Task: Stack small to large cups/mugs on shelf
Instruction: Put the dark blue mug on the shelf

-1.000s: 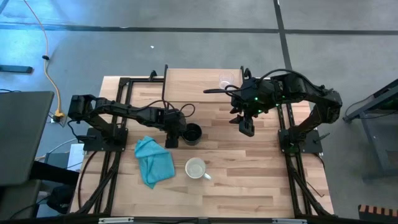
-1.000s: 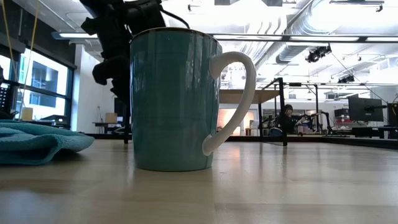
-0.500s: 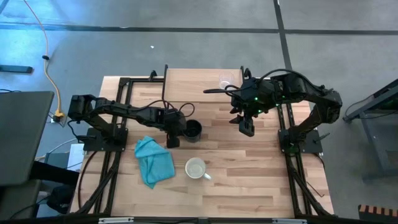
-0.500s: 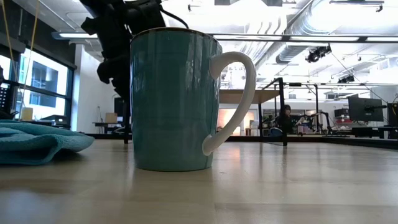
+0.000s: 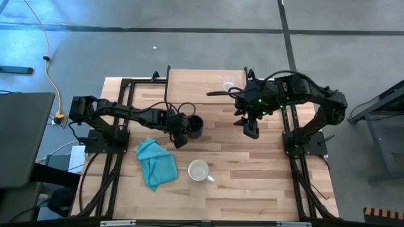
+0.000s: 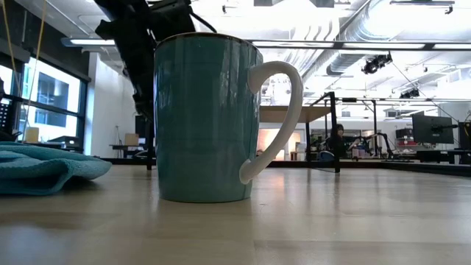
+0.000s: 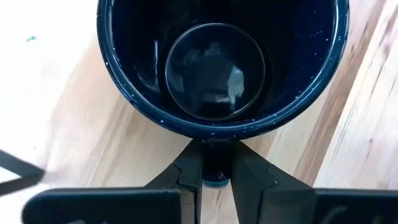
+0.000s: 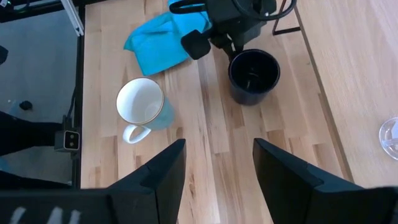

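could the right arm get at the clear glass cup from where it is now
Probably yes. The glass cup stands alone near the table's far edge, just beyond the right end effector, which hangs open and empty. The left end effector is busy at the black mug, well away.

Overhead camera looks straight down, low one sits close in front of the teal mug (image 6: pixel 202 118), both sharing the tabletop (image 5: pixel 252 170)
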